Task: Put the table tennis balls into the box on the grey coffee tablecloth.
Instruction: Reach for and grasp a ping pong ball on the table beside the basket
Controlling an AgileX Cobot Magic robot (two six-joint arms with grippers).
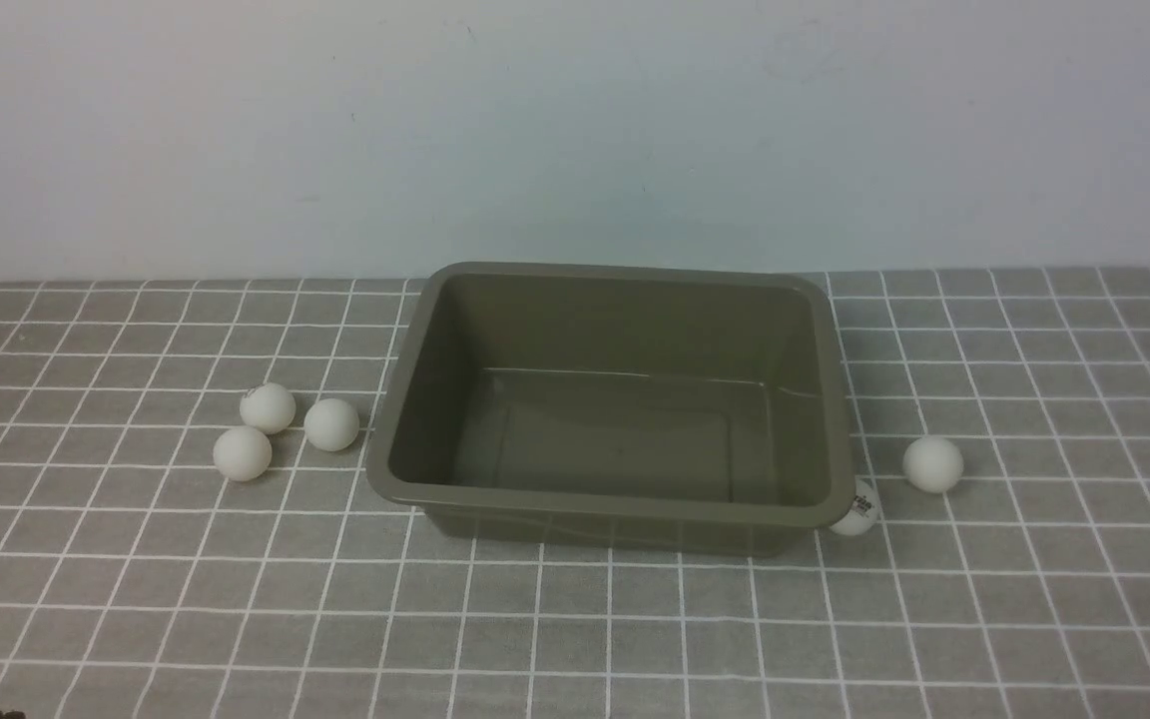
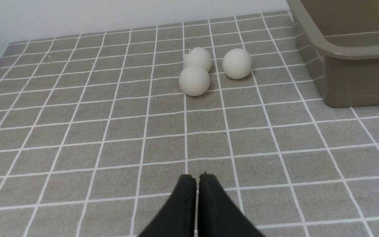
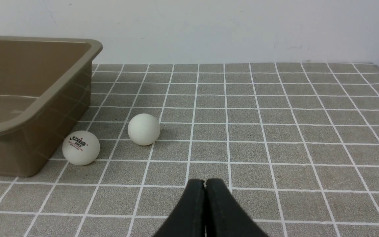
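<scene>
Closed tight on nothing, the left gripper (image 2: pixel 196 179) points across the grey coffee tablecloth (image 1: pixel 575 639) at three table tennis balls (image 1: pixel 268 407), bunched at nine o'clock from the box (image 1: pixel 615 507). Two of them look to be touching. I see nothing in the box yet. Off its four o'clock corner lie two more balls: the printed ball (image 3: pixel 81 147) tucked against the box wall, and the plain ball (image 3: pixel 143 129) just beside it. The right gripper (image 3: pixel 205 182) is pinched together too, and empty.

My worry is the bunch: jaws closing on one ball could send its neighbours rolling. The printed ball sits under the box's overhanging edge, so a cramped pinch there may squirt it away.
</scene>
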